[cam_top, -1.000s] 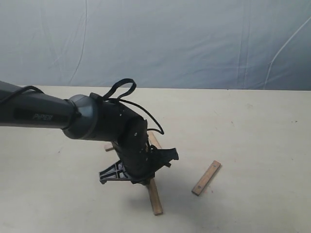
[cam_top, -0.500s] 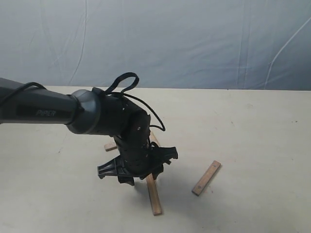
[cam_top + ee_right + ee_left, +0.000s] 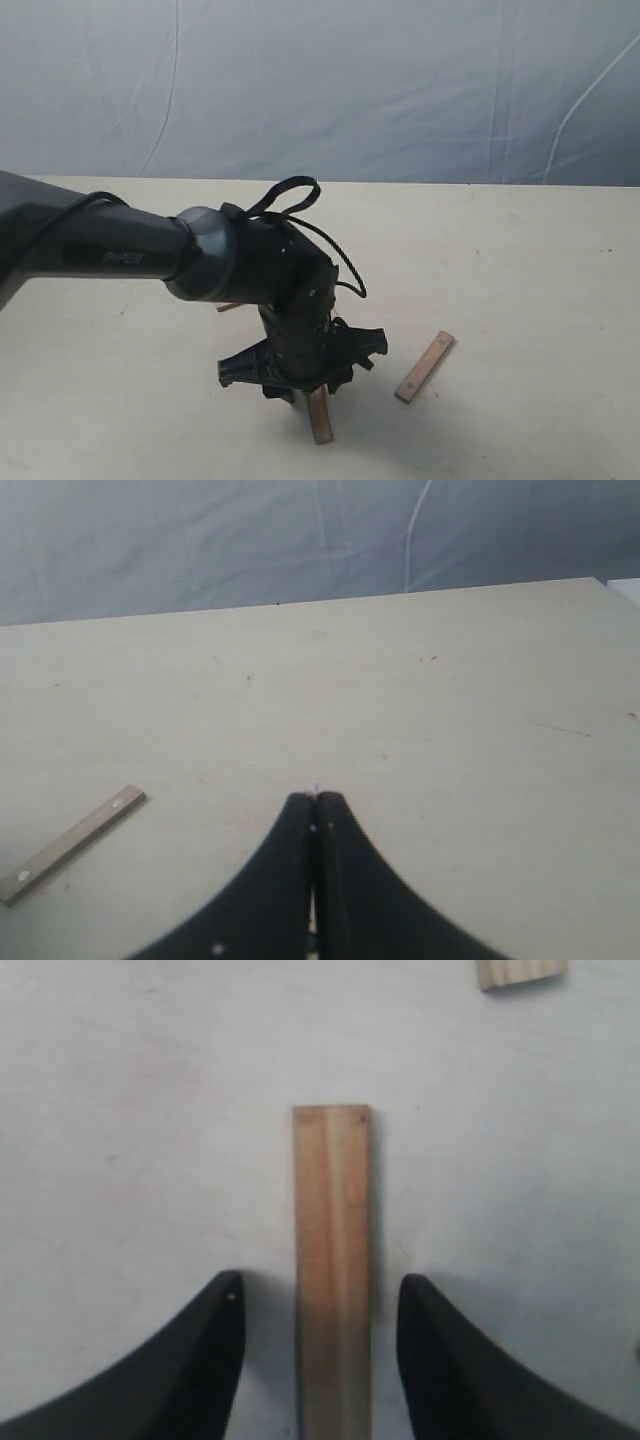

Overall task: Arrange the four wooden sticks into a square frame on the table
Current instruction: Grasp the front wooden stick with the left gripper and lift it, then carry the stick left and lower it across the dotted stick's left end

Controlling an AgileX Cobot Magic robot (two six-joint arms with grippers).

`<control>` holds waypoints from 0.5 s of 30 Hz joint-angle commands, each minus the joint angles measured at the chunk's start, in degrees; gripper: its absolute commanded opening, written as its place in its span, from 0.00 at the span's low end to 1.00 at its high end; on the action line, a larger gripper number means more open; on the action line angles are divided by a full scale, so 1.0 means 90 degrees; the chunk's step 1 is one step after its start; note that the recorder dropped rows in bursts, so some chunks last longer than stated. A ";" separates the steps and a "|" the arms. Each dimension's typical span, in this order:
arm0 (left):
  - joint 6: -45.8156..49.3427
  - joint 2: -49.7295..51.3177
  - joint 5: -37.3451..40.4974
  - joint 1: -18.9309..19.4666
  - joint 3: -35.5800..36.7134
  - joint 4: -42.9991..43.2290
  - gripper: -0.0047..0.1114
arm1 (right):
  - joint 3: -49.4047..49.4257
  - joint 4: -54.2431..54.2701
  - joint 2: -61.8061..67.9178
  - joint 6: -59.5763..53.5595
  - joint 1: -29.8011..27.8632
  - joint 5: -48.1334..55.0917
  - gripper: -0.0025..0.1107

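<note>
Between the left arm's jaws, which stand spread and released with neither finger touching it, one wooden stick (image 3: pixel 333 1270) lies flat on the counter (image 3: pixel 130 1110), running lengthwise down the gap and nearer one finger than the other. The step in hand looks like taking hold of this stick. Doing it well would mean centring the gap over it, lowering until the tips reach the counter, and closing squarely across its narrow width so it neither swivels nor skids. The right arm's jaws are clenched on nothing, above bare counter. Only the left wrist view shows the clearance at each side and the cut end of a second stick (image 3: pixel 520 970) just beyond. The exterior view hides most of this under the left arm (image 3: pixel 280 290), but adds a lone stick (image 3: pixel 424 366) well apart, probably the one the right wrist view shows. No square frame is formed yet.
</note>
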 commanded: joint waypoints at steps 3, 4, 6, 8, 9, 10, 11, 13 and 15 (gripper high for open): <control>-0.0108 0.0134 0.0009 -0.0097 -0.0023 0.0012 0.25 | 0.0004 -0.0015 -0.0045 -0.0013 0.0028 -0.0025 0.01; -0.0106 0.0211 -0.0009 -0.0142 -0.0023 0.0054 0.25 | 0.0004 -0.0015 -0.0045 -0.0013 0.0028 -0.0043 0.01; -0.0106 0.0334 0.0100 -0.0138 -0.0023 0.0171 0.17 | 0.0004 -0.0015 -0.0045 -0.0013 0.0028 -0.0043 0.01; -0.0085 0.0279 0.0271 -0.0138 -0.0023 0.0496 0.04 | 0.0004 -0.0015 -0.0045 -0.0013 0.0028 -0.0043 0.01; -0.0085 0.0217 0.0327 -0.0111 -0.0023 0.0604 0.04 | 0.0004 -0.0015 -0.0045 -0.0013 0.0028 -0.0043 0.01; -0.0072 0.0036 0.0434 0.0028 -0.0023 0.0643 0.04 | 0.0004 -0.0015 -0.0045 -0.0013 0.0028 -0.0043 0.01; -0.0053 -0.0143 0.0489 0.0190 -0.0023 0.0643 0.04 | 0.0004 -0.0015 -0.0045 -0.0013 0.0028 -0.0043 0.01; -0.0053 -0.0513 0.0513 0.0474 -0.0023 0.0688 0.04 | 0.0004 -0.0015 -0.0045 -0.0013 0.0028 -0.0043 0.01; -0.0065 -0.0774 0.0445 0.0736 -0.0023 0.0741 0.04 | 0.0004 -0.0015 -0.0045 -0.0013 0.0028 -0.0043 0.01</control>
